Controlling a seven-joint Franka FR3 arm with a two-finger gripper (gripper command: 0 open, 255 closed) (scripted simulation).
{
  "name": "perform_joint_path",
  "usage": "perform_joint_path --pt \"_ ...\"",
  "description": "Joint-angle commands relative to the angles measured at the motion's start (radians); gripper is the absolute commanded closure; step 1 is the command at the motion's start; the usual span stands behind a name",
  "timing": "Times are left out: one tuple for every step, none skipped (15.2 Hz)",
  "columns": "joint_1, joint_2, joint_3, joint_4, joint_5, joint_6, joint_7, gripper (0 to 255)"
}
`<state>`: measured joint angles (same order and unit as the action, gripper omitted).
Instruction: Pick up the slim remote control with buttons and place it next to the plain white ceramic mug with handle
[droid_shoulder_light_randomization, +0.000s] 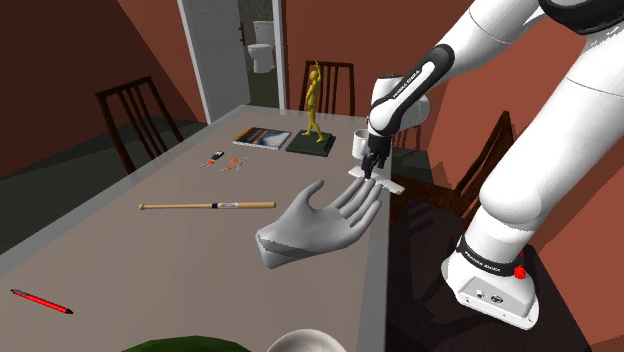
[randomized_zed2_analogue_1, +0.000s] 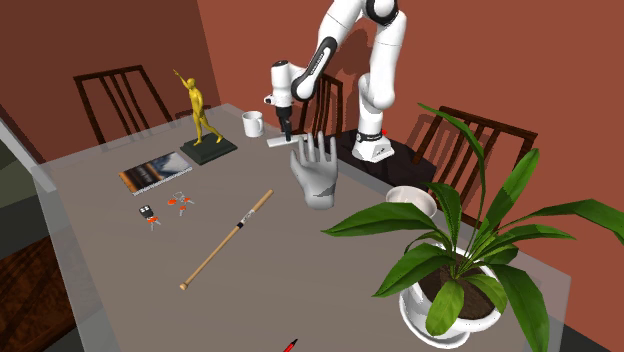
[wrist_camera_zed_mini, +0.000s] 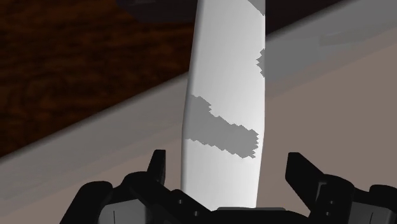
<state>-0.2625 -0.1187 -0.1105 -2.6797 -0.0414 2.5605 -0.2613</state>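
The slim white remote (droid_shoulder_light_randomization: 385, 183) with grey patches lies at the table's edge beside the white mug (droid_shoulder_light_randomization: 356, 142), one end jutting past the edge. My black gripper (droid_shoulder_light_randomization: 372, 172) points down right over it. In the wrist view the remote (wrist_camera_zed_mini: 222, 102) runs between the fingers (wrist_camera_zed_mini: 157, 167), which stand apart from its sides without touching it, so the gripper (wrist_camera_zed_mini: 226, 162) is open. From the second exterior view, the gripper (randomized_zed2_analogue_1: 288, 135) hovers at the remote (randomized_zed2_analogue_1: 279, 143), just beside the mug (randomized_zed2_analogue_1: 253, 124).
A grey hand model (droid_shoulder_light_randomization: 320, 225) lies palm up close to the remote. Further along the table are a yellow figurine (droid_shoulder_light_randomization: 314, 105) on a dark base, a book (droid_shoulder_light_randomization: 262, 137), a baseball bat (droid_shoulder_light_randomization: 207, 205) and a red pen (droid_shoulder_light_randomization: 40, 300). A potted plant (randomized_zed2_analogue_1: 460, 250) stands on the table, and chairs surround it.
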Motion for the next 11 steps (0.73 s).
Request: perform_joint_path --pt "-0.002 -0.053 0.001 0.01 -0.006 -0.064 0.004 0" --pt "-0.002 -0.085 0.003 0.019 -0.008 -0.105 0.006 0" --pt "-0.003 -0.109 0.004 0.028 -0.01 -0.138 0.007 0" --pt "-0.003 -0.109 0.004 0.028 -0.01 -0.138 0.007 0" --pt "-0.003 -0.109 0.004 0.028 -0.01 -0.138 0.007 0" --pt "-0.003 -0.109 0.004 0.028 -0.01 -0.138 0.007 0" --pt "-0.003 -0.109 0.004 0.028 -0.01 -0.138 0.007 0" --pt "-0.003 -0.109 0.004 0.028 -0.01 -0.138 0.007 0" --pt "-0.003 -0.109 0.004 0.028 -0.01 -0.138 0.007 0" --pt "-0.003 -0.109 0.004 0.028 -0.01 -0.138 0.007 0" --pt "-0.003 -0.109 0.004 0.028 -0.01 -0.138 0.007 0"
